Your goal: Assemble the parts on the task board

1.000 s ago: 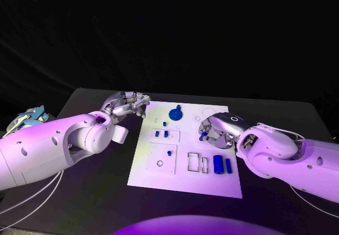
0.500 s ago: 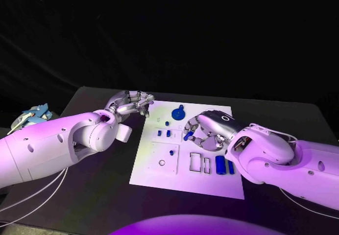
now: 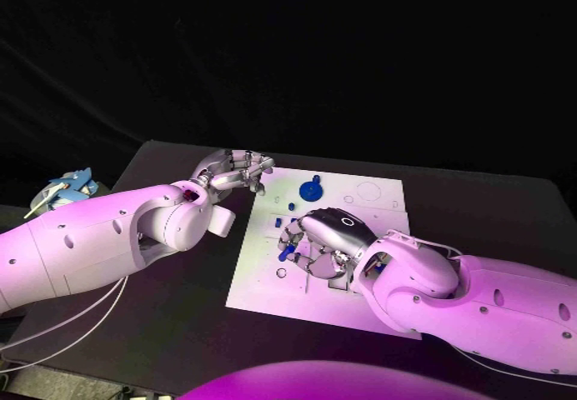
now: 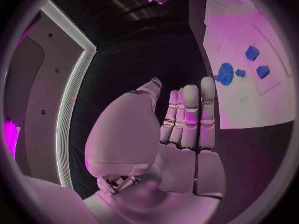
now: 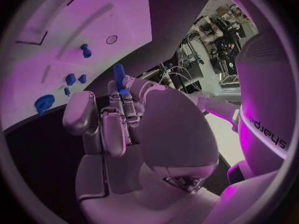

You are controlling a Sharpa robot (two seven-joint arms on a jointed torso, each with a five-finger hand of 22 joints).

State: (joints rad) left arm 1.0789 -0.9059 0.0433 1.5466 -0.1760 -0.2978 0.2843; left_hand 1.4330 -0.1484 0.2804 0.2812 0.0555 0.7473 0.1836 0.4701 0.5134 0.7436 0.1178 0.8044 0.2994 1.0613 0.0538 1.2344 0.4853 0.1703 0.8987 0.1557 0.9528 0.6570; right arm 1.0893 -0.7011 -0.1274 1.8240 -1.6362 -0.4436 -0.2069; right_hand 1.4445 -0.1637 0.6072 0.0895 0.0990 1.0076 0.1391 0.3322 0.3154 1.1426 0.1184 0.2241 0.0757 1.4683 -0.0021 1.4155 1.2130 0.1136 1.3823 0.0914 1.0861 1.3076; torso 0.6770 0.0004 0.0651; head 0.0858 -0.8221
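A slim blue peg [image 5: 118,76] is pinched at a slant at the fingertips of the right hand [image 3: 323,242], which is held over the middle of the white task board [image 3: 367,310]; "sharpa" can be read, sideways, on the white arm casing [image 5: 269,129] in the right wrist view. The left hand [image 3: 231,173] is held at the board's far-left corner w/ nothing gripped, fingers straight and side by side, thumb apart. A round blue part [image 3: 307,190] is seen near the board's far edge, w/ smaller blue parts [image 3: 294,222] closer to the centre, just beside the right hand.
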